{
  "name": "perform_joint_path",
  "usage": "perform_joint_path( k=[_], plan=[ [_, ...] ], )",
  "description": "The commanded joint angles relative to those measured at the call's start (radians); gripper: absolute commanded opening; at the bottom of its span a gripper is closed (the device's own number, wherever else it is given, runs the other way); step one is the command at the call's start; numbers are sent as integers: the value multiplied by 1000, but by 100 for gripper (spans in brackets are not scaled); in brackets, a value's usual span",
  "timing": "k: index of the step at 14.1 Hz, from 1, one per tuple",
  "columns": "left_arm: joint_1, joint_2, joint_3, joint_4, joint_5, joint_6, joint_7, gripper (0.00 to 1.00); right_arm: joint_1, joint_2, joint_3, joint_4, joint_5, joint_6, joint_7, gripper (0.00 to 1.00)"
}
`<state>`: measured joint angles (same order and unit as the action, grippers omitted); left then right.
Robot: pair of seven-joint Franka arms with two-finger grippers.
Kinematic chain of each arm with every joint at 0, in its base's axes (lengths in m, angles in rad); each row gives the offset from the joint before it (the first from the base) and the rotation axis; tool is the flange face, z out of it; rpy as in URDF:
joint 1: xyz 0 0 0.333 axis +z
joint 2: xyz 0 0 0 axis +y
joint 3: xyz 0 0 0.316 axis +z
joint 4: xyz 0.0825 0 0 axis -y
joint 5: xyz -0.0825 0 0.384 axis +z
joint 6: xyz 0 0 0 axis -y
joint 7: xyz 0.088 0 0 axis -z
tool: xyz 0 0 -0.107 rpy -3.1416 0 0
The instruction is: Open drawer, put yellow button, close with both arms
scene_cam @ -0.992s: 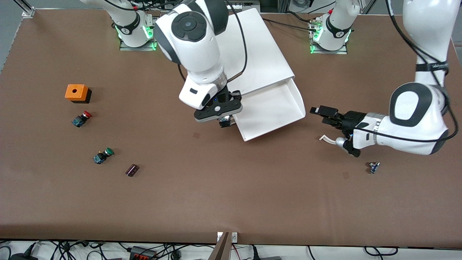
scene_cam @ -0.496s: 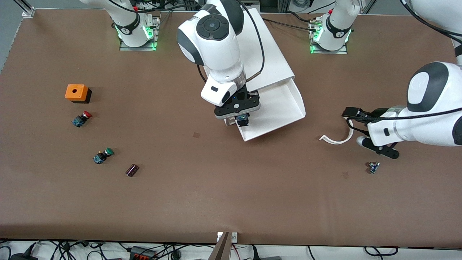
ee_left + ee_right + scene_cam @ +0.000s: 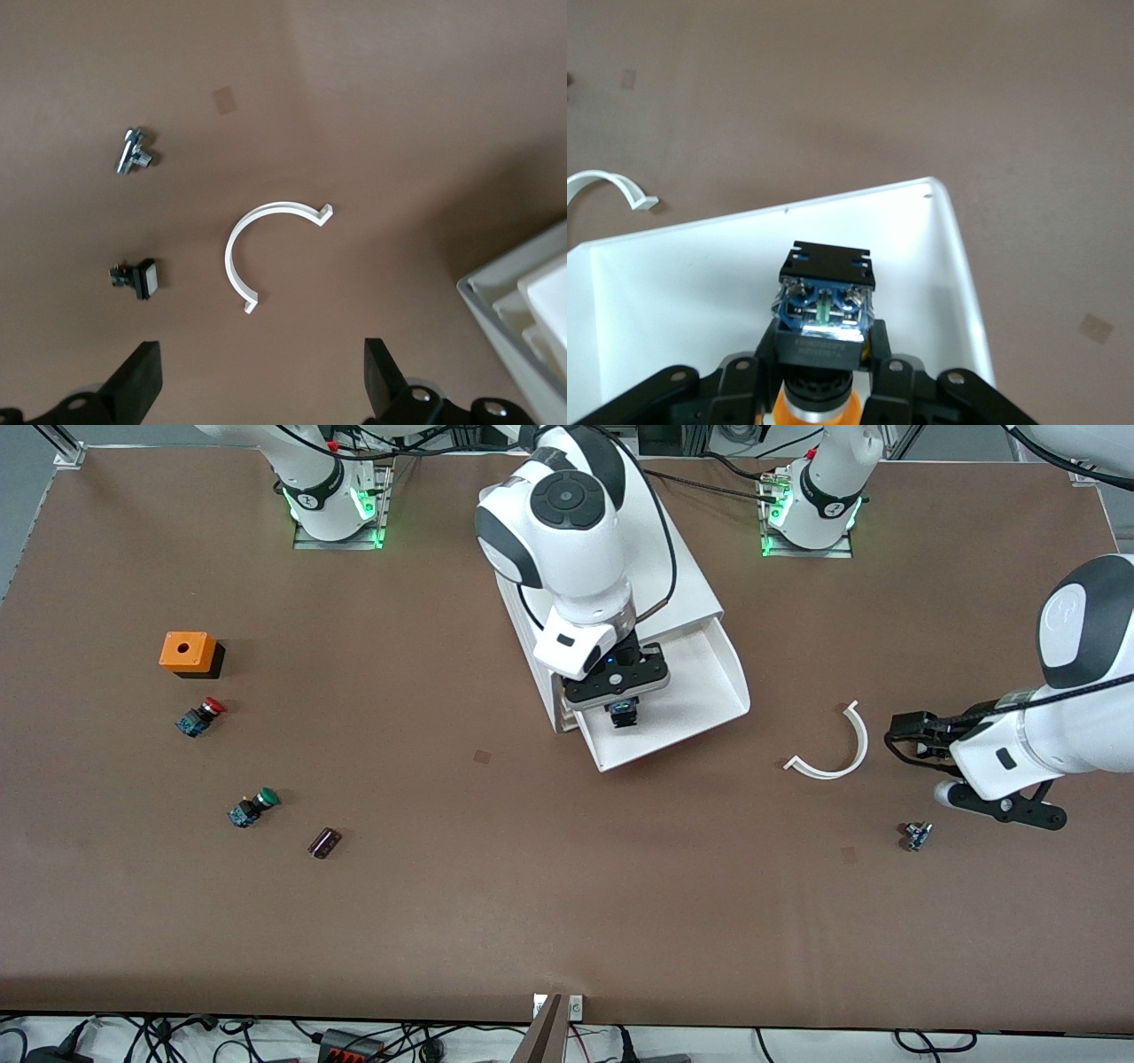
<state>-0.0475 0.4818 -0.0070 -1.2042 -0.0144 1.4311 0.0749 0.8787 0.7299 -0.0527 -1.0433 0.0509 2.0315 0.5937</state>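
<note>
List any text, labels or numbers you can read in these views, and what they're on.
None can be read.
Yellow button, held in the right gripper over the open drawer: body markings too blurred.
Arm bases: a round logo, too small to read.

Front view high (facing bases); both wrist views look straight down.

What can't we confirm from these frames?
- Yellow button: in the right wrist view its cap is mostly hidden by the right gripper; in the front view it is too small to identify.
- Drawer floor under the button: covered by the right gripper in both views.
- Left gripper: fingertips cut off by the left wrist view's edge.
- Small metal part: too small to name in any view.
</note>
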Motion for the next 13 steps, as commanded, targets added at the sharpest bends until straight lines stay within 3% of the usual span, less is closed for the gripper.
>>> perform_joint_path(
  k=[1, 13],
  plan=[
    [-3, 20, -4, 25, 7, -11, -128, 100, 26, 54, -15, 74, -5, 4, 25, 0],
    [-3, 20, -8, 17, 7, -9, -132, 100, 55, 91, -15, 66, -10, 39, 25, 0]
  ],
)
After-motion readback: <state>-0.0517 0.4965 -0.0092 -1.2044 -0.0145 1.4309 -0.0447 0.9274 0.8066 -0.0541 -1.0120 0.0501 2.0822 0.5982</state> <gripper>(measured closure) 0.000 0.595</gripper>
